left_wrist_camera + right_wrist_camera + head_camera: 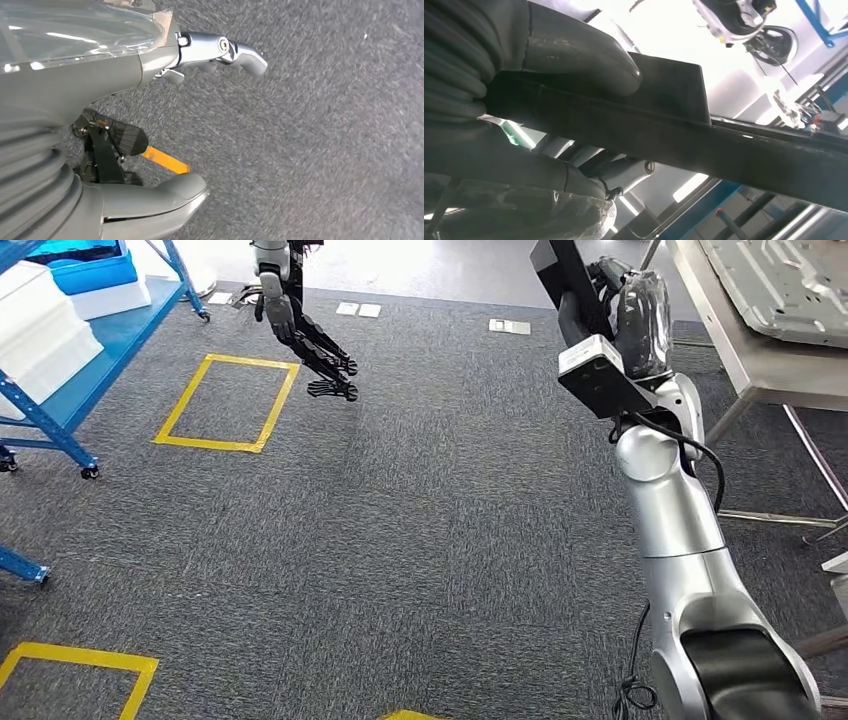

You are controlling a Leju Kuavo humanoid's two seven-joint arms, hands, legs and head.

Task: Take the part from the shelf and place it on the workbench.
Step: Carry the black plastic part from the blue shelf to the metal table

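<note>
A: How far along, judging from here?

B: About halfway, by my estimate. Taken off the blue shelf [115, 335] at the upper left of the head view already, and not yet put on the workbench [760, 370] at the upper right.

A: And where to find the part now?

B: In the upper middle-right of the head view, up in the air, near the workbench edge but apart from it. Gripped firmly by the right hand [640, 310]: seen close in the right wrist view as a long dark flat part [734, 150], with the thick grey thumb [574, 55] pressed on one face and the darker fingers closed on the other.

A: What to say about the left hand?

B: Hanging over the grey carpet, holding nothing, as seen in the left wrist view. Left hand [90, 85] loosely open, thumb and fingers apart.

A: Left to do, then?

B: Probably to bring the part over the workbench, lower it and let go. Worth watching for room: much of the visible top taken by a big grey metal sheet [790, 285].

A: Now the containers, from big to small?

B: First the shelf itself, carrying white stacked boxes [40, 335] at the far left edge. Above them, in the top left corner, a blue bin [95, 270]. Impossible to tell what lies inside the bin or the boxes; too much cut off by the frame.
</note>
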